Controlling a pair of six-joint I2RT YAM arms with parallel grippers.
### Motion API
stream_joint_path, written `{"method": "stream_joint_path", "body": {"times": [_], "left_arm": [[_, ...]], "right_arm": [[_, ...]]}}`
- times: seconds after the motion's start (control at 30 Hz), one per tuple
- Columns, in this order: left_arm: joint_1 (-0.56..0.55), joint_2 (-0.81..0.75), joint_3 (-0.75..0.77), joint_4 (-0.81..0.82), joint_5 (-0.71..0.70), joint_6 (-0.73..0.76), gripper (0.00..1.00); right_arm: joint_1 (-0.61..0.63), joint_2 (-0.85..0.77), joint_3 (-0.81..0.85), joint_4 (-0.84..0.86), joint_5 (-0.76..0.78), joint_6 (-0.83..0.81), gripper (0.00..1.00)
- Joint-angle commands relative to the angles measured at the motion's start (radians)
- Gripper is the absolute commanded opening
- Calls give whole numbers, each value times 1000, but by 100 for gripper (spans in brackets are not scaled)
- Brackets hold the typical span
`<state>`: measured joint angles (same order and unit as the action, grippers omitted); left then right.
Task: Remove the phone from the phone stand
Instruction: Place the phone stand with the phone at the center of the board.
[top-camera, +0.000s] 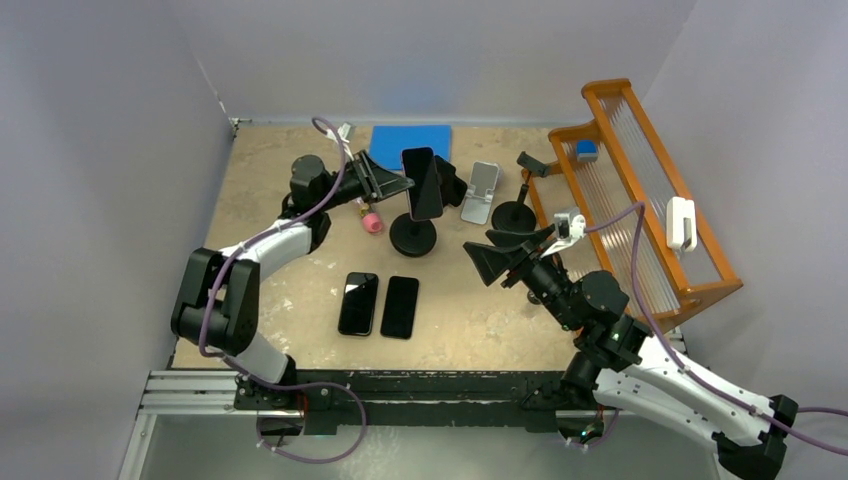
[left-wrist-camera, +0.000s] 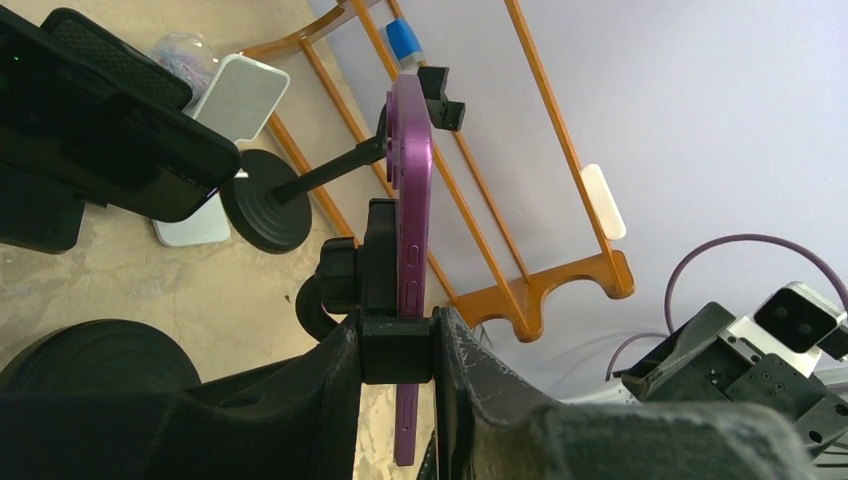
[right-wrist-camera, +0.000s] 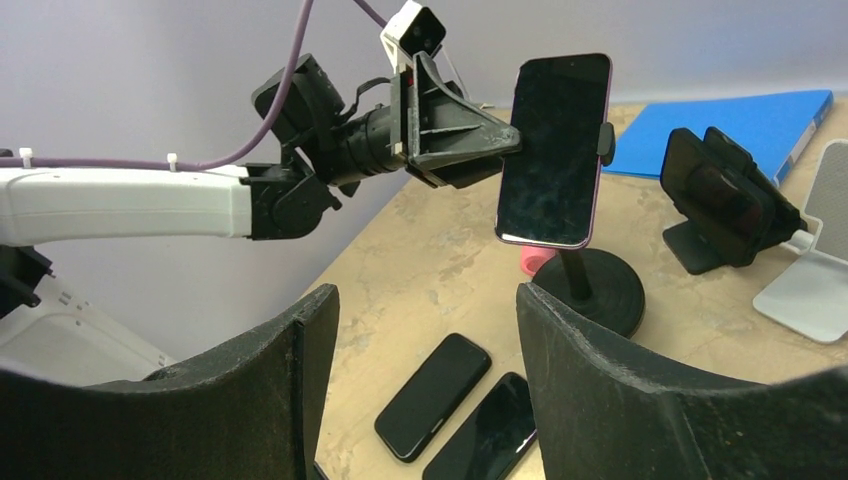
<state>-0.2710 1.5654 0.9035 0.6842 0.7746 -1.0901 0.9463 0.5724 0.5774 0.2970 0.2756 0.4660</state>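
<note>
Left gripper (left-wrist-camera: 397, 332) is closed narrow on the black clamp (left-wrist-camera: 395, 352) that wraps one side edge of the phone (left-wrist-camera: 412, 200). The phone stands upright in the phone stand (top-camera: 413, 238), screen toward the right arm. Right gripper (right-wrist-camera: 425, 300) is spread wide, holds nothing, and hangs on the near side of the stand, aimed at the screen. In my judgement the left grip should only steady the clamp. The right should close across the phone's free edges and draw it out along the clamp's line. A twist could tip the stand on its round base. Plain pale walls close the cell on three sides. The table (top-camera: 480, 320) is bare, scuffed tan board. An orange rack (top-camera: 640, 200) stands well right of the stand, a blue pad (top-camera: 410, 140) just behind it, and two dark handsets (top-camera: 358, 303) (top-camera: 400, 307) lie flat in front.
</note>
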Motion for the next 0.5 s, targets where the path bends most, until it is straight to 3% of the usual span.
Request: {"method": "stream_joint_path", "body": {"times": [0.0, 0.47], "left_arm": [[-2, 8, 23, 255, 22, -80, 0], [-2, 135, -99, 447, 35, -192, 0]], "right_arm": [[2, 17, -3, 56, 21, 14, 67], [2, 53, -10, 90, 8, 17, 67]]}}
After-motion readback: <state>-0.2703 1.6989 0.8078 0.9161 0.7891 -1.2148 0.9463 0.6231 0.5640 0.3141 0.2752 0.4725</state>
